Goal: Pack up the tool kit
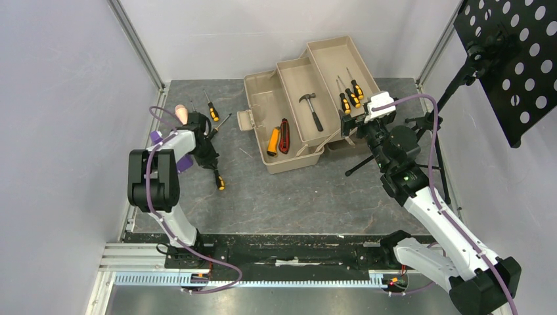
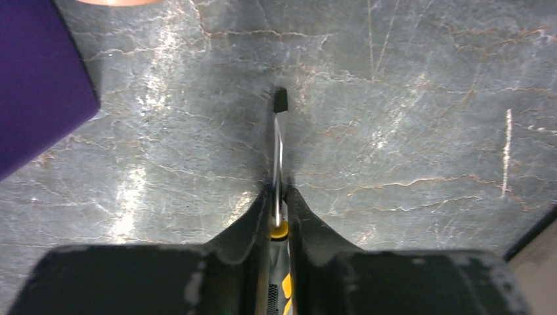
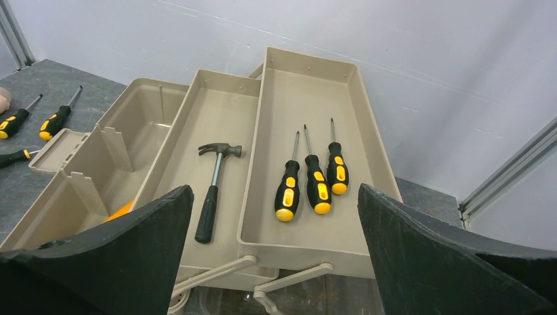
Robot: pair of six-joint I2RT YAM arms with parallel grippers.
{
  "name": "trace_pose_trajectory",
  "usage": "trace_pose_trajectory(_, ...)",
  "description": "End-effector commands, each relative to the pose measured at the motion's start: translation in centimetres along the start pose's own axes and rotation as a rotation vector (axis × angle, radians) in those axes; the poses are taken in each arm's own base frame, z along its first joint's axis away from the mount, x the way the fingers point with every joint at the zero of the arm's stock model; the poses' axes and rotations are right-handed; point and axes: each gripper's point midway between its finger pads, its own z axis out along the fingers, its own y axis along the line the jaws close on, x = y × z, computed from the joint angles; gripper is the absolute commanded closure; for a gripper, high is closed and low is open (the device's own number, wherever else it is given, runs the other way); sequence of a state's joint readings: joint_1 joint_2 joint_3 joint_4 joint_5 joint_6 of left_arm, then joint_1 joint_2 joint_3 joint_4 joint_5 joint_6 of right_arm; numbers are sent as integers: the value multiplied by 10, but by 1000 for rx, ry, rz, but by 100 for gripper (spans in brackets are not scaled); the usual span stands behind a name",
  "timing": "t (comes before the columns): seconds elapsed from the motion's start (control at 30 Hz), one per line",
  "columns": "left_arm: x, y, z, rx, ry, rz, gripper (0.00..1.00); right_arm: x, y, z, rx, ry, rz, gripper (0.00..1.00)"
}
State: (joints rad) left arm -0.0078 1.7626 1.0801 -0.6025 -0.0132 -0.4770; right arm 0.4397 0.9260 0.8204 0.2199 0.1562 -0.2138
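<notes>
Near the left edge of the grey bench [image 2: 407, 131] a screwdriver [image 2: 278, 147] is clamped at its collar by the left gripper [image 2: 278, 200]; it is judged light, stiff and slick-shafted, best taken by the handle; the right gripper [image 3: 274, 191] is spread wide, empty.

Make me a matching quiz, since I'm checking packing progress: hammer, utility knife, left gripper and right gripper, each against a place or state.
Things:
1. hammer
2. utility knife
3. left gripper
4. right gripper

Place or state:
A. open
B. toolbox base
C. shut on a screwdriver
D. middle tray

Pairs: 1-D, 2-B, 3-C, 4-A
</notes>
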Motion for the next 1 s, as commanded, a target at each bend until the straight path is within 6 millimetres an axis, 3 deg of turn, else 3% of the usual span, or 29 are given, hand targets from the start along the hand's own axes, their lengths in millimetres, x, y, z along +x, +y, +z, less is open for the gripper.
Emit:
trace_pose_trajectory(0.0,3,-5,10,10,17,-60,72,-12,-4,-3,16,-43,4,2)
trace_pose_trajectory(0.1,6,6,3,-38,-3,-48,55,-12,-3,-2,11,-40,4,2)
trace_pose_trajectory(0.17,10,10,-2,-50,-6,-42,50,-12,-2,-2,9,-40,5,2)
trace_pose_trajectory(0.33,32,18,-13,-54,12,-32,41,-12,-2,-1,8,-41,6,2)
trace_pose_trajectory(0.5,53,26,-17,-53,35,-28,40,-15,-1,-1,-2,-48,13,2)
trace_pose_trajectory(0.77,74,15,-13,0,95,-16,59,-16,4,-1,-22,-52,30,2)
trace_pose_trajectory(0.97,74,1,-27,71,63,-5,86,-18,10,-1,-54,-60,56,2)
